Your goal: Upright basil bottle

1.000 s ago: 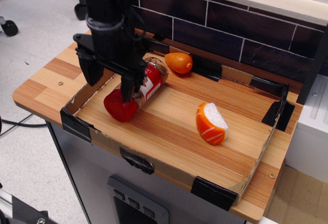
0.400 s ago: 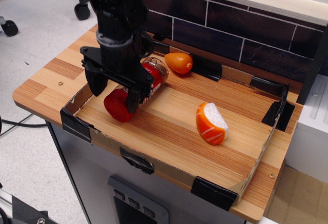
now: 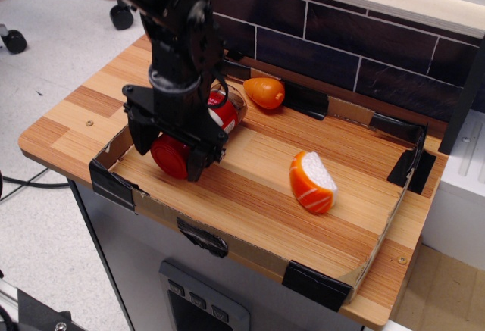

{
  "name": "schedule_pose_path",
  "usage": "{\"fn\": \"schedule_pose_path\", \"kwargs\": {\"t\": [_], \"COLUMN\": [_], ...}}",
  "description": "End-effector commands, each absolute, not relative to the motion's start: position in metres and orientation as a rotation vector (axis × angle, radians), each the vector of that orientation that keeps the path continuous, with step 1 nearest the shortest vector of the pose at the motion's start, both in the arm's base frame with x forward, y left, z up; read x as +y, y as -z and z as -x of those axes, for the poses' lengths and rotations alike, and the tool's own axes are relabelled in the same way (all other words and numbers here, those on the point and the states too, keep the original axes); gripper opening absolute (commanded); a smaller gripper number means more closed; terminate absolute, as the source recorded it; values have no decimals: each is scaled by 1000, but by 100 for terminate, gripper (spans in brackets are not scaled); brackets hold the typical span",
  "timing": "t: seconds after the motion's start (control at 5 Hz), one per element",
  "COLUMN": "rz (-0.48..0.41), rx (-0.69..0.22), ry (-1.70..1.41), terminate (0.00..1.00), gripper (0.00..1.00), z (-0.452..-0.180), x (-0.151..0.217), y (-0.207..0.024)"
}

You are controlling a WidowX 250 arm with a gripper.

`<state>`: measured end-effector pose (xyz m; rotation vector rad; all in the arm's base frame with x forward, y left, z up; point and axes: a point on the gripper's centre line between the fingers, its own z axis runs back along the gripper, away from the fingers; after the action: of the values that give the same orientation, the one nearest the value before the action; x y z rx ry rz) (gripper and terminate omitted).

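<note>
The clear plastic cylindrical basil bottle (image 3: 198, 130), with a wide red screw cap, red-and-white label and brownish contents, lies on its side on the wooden counter (image 3: 250, 187), inside a shallow cardboard tray (image 3: 155, 208) whose corners are bound with black tape. The bottle occupies the tray's left end, close to the left wall, with the cap pointing toward the front-left corner and the base toward the rear. The black gripper (image 3: 173, 155) stands directly over the bottle, its two fingers (image 3: 198, 160) straddling the cap end, one on each side. The jaws are still open around the cap end, not yet closed on it; the bottle reads as about to be pinched. A grip at the cap end would let the arm pivot the bottle about its base and stand it upright, and the base pointing toward the rear leaves room for that swing. A small orange carrot-like toy (image 3: 264, 92) rests behind the bottle, near its base, against the rear wall. An orange-and-white sushi toy (image 3: 311, 182) lies well to the right of the bottle. The bottle is not yet upright; the task stands at the grasp stage.
</note>
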<state>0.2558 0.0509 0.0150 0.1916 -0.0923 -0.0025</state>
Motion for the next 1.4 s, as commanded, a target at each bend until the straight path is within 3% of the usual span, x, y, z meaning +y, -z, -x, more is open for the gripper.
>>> {"fn": "schedule_pose_path", "kwargs": {"t": [0.0, 0.2, 0.4, 0.6, 1.0, 1.2], "rz": [-189, -159, -120, -122, -108, -63], "rx": [-135, -137, -148, -128, -91, 18], "ry": [10, -5, -33, -66, -106, -147], "terminate": [0, 0, 0, 0, 0, 0], "gripper": [0, 0, 0, 0, 0, 0], "z": [-264, -264, -266, -270, -274, -282], "x": [55, 56, 59, 61, 62, 62], "y": [-16, -28, -57, -87, -119, -125]}}
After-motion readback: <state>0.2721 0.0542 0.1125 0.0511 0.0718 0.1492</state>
